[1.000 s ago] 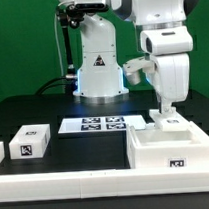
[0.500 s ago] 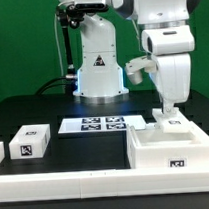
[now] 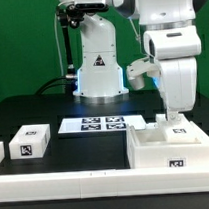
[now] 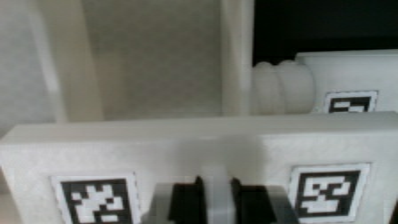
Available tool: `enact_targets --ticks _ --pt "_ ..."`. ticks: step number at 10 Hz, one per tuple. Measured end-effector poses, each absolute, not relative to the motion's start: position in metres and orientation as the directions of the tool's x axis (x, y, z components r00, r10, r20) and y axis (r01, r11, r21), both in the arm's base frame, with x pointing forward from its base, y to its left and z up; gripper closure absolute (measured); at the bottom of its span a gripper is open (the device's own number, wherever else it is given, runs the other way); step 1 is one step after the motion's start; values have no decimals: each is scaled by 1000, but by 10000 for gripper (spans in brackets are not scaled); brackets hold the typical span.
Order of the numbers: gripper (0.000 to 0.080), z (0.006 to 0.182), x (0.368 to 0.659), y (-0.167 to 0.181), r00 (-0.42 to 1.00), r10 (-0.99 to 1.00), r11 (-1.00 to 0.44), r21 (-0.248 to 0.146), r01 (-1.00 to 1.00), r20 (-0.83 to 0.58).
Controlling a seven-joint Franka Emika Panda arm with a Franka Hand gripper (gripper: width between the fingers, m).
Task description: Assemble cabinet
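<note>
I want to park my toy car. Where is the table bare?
Bare black table lies in front of the marker board, between the small tagged block and the cabinet. More is bare behind that block, beside the robot base. It's crowded at the cabinet, under the claw.

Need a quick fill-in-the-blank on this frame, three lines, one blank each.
1. The tool is low over the cabinet, on the exterior view's ____ side.
2. The marker board lies flat on the ____ table.
3. The small white block sits to the exterior view's ____ of the marker board.
Missing words: right; black; left.
</note>
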State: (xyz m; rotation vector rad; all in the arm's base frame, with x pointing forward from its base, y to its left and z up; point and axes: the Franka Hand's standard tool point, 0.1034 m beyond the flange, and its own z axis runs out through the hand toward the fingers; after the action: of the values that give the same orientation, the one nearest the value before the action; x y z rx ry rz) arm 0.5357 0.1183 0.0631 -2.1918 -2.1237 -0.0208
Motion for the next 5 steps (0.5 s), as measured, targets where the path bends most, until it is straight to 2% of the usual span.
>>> enact_targets --ticks 2,5 --pt "738 63 536 118 34 997 -31 -55 998 73" --pt "738 63 565 118 46 996 -42 -51 998 82"
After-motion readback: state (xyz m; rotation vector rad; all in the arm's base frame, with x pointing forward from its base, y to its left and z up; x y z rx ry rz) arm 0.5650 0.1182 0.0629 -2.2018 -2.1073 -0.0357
